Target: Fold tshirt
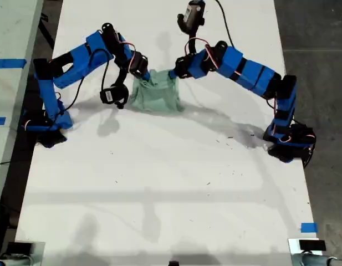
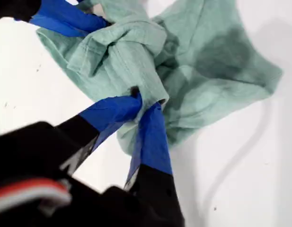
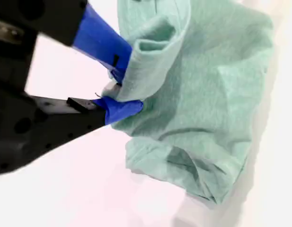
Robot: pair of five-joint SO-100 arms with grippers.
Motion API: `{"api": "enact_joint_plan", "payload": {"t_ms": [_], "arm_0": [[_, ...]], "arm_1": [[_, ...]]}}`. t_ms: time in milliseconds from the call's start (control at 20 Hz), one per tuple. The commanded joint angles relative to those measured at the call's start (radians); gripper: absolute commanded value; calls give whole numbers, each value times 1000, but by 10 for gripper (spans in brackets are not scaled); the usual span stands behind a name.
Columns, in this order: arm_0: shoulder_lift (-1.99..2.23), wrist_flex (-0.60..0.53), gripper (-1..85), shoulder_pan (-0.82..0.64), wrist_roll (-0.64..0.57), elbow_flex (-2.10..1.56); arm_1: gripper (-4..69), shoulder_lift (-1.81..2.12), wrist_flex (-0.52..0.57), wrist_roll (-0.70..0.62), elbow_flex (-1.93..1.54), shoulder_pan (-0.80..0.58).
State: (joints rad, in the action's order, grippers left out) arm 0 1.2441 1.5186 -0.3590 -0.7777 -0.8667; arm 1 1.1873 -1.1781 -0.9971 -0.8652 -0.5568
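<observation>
Exterior view: tshirt (image 1: pixel 156 94) mid-table (image 1: pixel 159 183).

Premises: a robotics lab or test bench, not a home. A long white table (image 1: pixel 159 183) serves as the work surface, bare and lightly speckled with small dark marks. Two blue arms are fixed at its edges, one base (image 1: pixel 46 124) at the exterior view's left, the other base (image 1: pixel 290 141) at the exterior view's right, each with exposed wiring. Blue tape (image 1: pixel 309 227) marks the table near the exterior view's lower right corner; further tape strips (image 1: pixel 9 63) sit on a neighbouring surface at the exterior view's left. Grey concrete floor (image 1: pixel 317 50) shows beyond the table. Metal mounts stand at the near edge.
</observation>
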Motion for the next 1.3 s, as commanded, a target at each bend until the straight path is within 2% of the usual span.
{"api": "enact_joint_plan", "payload": {"t_ms": [0, 250, 300, 400, 450, 550, 850, 1000, 1100, 1250], "arm_0": [[-20, -61, 0, -110, -94, 11], [-195, -198, 1, -259, -146, 9], [-247, -225, 9, -288, -147, 9], [-359, -268, 76, -345, -149, 28], [-402, -275, 197, -371, -152, 41], [-411, -255, 222, -405, -153, 48], [-69, -49, 241, -348, -153, 17], [129, 48, 234, -298, -118, -77], [316, 34, 234, -253, -63, -284], [676, -97, 159, -137, 28, -726]], "arm_1": [[-19, 34, 112, -63, 15, -94], [-14, -98, 219, -66, -9, -198], [23, -141, 235, -64, -18, -210], [209, -238, 232, -52, -18, -230], [247, -270, 215, -41, -18, -241], [347, -276, 156, -41, -20, -249], [346, 64, -75, -35, -110, -206], [327, 321, -84, -6, -308, -149], [314, 511, -86, 38, -492, -123], [287, 815, -69, 158, -848, -78]]}}
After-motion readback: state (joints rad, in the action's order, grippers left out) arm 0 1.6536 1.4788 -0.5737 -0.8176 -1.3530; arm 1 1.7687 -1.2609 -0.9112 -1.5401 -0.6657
